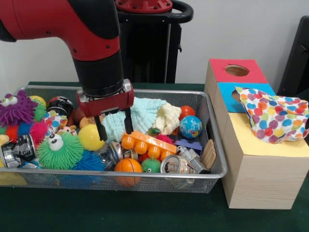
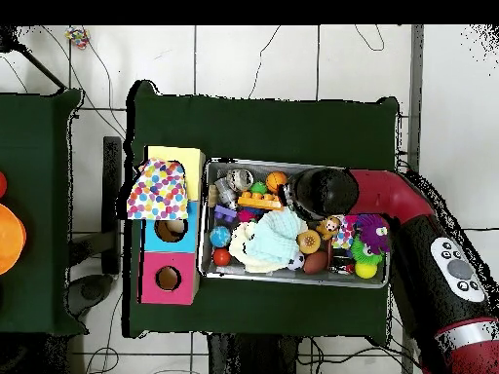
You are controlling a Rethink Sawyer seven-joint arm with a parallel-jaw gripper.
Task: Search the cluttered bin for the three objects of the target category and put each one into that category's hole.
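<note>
A wire mesh bin point(image 1: 145, 175) is packed with toys, balls, cans and cloths. My gripper point(image 1: 115, 129) hangs open in the bin's middle, its fingertips just above a yellow ball point(image 1: 90, 137), an orange toy block point(image 1: 147, 145) and a light blue cloth point(image 1: 140, 113). Nothing sits between the fingers. A cream cloth point(image 1: 169, 117) lies beside the blue one. Right of the bin stands a wooden box with a red section and round hole point(image 1: 236, 70). A polka-dot cloth point(image 1: 273, 116) is draped over its blue and yellow sections. From overhead, the arm point(image 2: 322, 190) hides the gripper.
Spiky green point(image 1: 60, 152) and purple point(image 1: 17, 107) toys fill the bin's left end. A globe ball point(image 1: 190, 126), a small basketball point(image 1: 128, 166) and cans point(image 1: 176, 165) lie toward the front right. Overhead, the box's blue hole point(image 2: 171, 231) and red hole point(image 2: 168, 279) are uncovered.
</note>
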